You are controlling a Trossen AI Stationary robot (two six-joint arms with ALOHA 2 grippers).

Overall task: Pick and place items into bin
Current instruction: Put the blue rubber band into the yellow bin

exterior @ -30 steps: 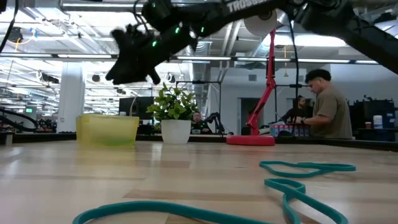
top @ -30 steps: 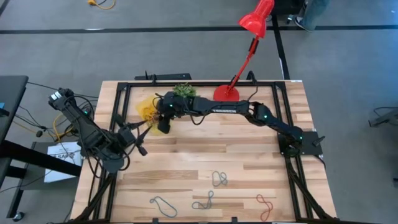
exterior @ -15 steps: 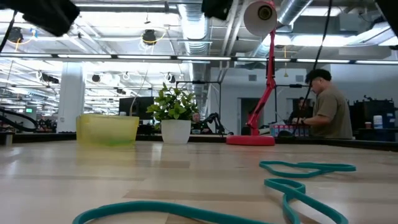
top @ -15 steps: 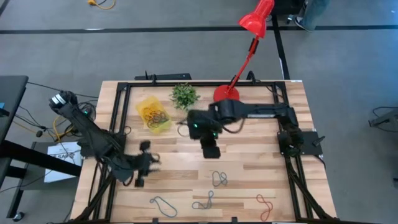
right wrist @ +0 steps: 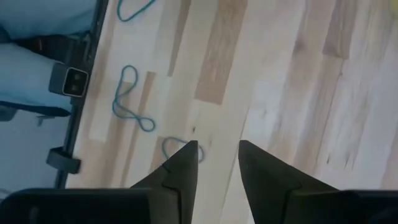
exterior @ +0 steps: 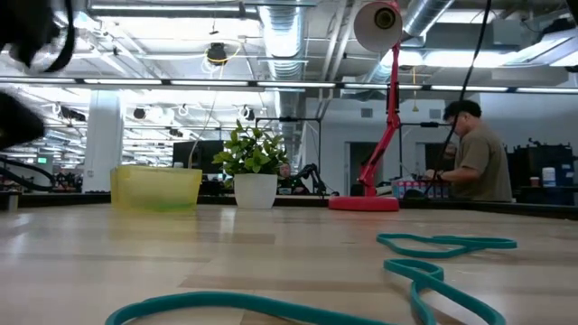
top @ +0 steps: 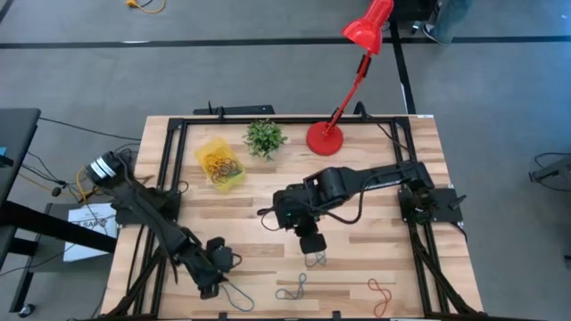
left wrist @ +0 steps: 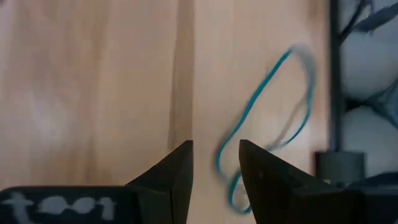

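Clearly both arms are over the near part of the table (top: 375,201), the left one lined up on a loose band. The left gripper (top: 214,267) hangs with its fingers parted a little, just above one end of a teal band (left wrist: 273,118); the right gripper (top: 310,242) sits likewise slightly open high above and to one side of a grey band (top: 314,258). Two more bands, a grey-blue one (top: 293,288) and a red one (top: 381,293), lie near the table's front edge. The yellow bin (top: 220,163), already holding several bands, stands well apart beside the plant (top: 264,137). To do this well, each gripper should probably drop until its fingertips touch the wood, straddle a single strand, and close fully, since such thin floppy loops slip easily.
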